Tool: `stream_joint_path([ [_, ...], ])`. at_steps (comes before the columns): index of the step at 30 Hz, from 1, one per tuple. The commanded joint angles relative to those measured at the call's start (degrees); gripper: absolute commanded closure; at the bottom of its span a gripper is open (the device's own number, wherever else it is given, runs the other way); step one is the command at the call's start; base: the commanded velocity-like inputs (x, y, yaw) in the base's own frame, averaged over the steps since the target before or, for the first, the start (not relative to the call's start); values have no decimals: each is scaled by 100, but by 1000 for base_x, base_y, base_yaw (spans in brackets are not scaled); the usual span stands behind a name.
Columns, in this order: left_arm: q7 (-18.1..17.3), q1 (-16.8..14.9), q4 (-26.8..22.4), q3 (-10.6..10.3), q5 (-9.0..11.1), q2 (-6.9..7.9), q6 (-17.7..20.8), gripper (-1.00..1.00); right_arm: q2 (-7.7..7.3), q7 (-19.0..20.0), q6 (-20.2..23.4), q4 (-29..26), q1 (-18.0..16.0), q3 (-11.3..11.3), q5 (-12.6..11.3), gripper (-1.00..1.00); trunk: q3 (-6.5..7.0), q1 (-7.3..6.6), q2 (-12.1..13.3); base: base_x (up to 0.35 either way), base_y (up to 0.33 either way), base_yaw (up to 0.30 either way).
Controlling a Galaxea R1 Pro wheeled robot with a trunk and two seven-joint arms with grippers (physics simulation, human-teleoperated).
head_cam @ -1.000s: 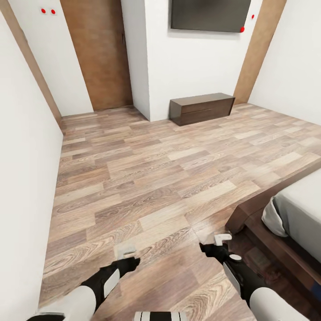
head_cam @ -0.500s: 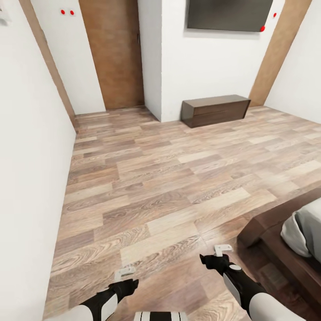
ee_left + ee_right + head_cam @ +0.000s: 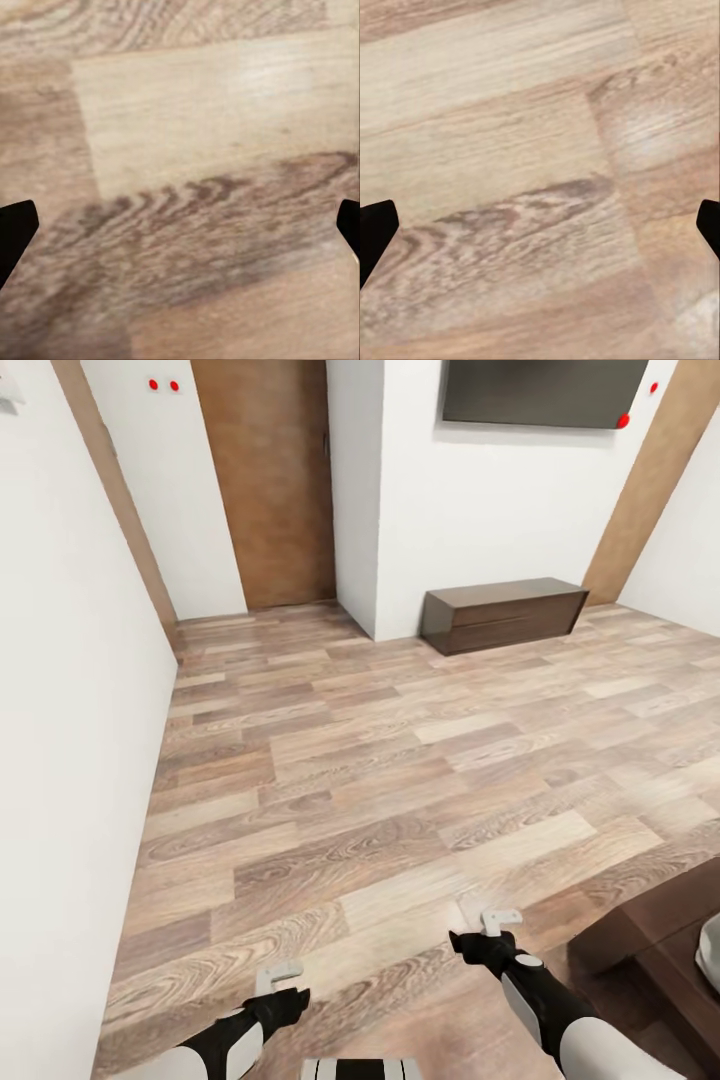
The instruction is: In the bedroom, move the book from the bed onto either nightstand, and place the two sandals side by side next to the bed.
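Both my grippers hang empty over the wood-plank floor (image 3: 380, 780), the left gripper (image 3: 280, 978) and right gripper (image 3: 500, 922) each with fingers spread wide apart. Beyond them I see a long dark cabinet (image 3: 505, 615) against the white wall; the bed (image 3: 650, 940) corner shows at lower right.

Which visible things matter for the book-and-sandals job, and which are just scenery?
Job:
- low dark brown wooden bed frame, corner at the right edge
- brown wood-plank floor

Scenery:
- long dark low cabinet
- dark wall screen
- brown wooden door
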Motion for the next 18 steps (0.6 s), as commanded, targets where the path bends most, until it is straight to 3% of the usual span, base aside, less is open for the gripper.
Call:
stream_joint_path([
  [1, -24, -4, 9, 6, 46, -1, -18, -100, -5, 5, -1, -2, -1, 30, -27, -100, -4, 2, -1, 333, 74, 44],
  [18, 3, 53, 24, 6, 39, -2, -44, -100, 2, 20, -94, 450, -1, 25, -15, -100, -4, 2, -1, 333, 7, 4],
])
